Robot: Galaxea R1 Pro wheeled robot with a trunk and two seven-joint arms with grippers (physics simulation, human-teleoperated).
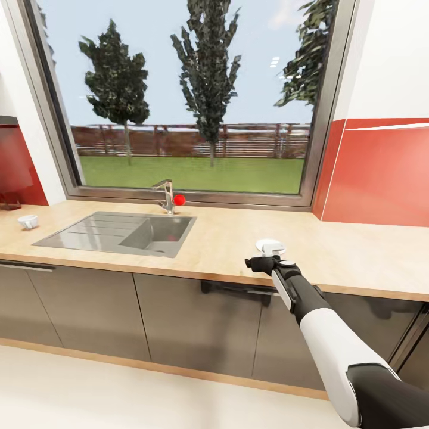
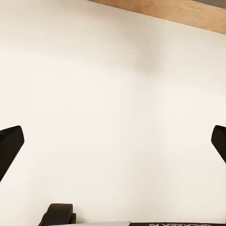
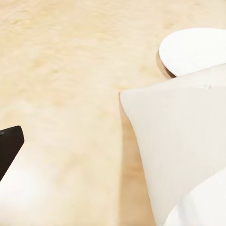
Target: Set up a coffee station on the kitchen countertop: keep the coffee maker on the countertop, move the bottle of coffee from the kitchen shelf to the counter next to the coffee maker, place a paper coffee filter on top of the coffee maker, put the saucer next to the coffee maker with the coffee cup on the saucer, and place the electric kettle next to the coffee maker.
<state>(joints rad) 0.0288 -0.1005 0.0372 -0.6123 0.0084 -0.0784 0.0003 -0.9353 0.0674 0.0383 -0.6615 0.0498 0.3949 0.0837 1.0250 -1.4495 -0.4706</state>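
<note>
Right gripper: the right gripper (image 1: 262, 261) is reaching over the front part of the kitchen countertop (image 1: 357, 256), right of the sink (image 1: 119, 233); how far its fingers are parted cannot be told, and whether it is gripping anything cannot be told either.
Saucer: the saucer (image 1: 269, 245) is lying flat on the countertop just beyond the right gripper's tip, well right of the sink; in the right wrist view it (image 3: 197, 49) is showing as a white round plate on the beige wood grain.
White object at the gripper: in the right wrist view a large pale wedge (image 3: 179, 150) is sitting close to the camera beside the saucer; what it is cannot be told.
Coffee cup: the coffee cup (image 1: 28, 221) is standing on the countertop at the far left, left of the sink and well apart from the saucer.
Left gripper: the left gripper (image 2: 113, 146) is hanging with its fingers (image 2: 9, 148) spread wide, holding nothing, over the pale floor (image 2: 113, 94).
Tap: the tap (image 1: 167, 196) is standing behind the sink, below the window (image 1: 190, 95).
</note>
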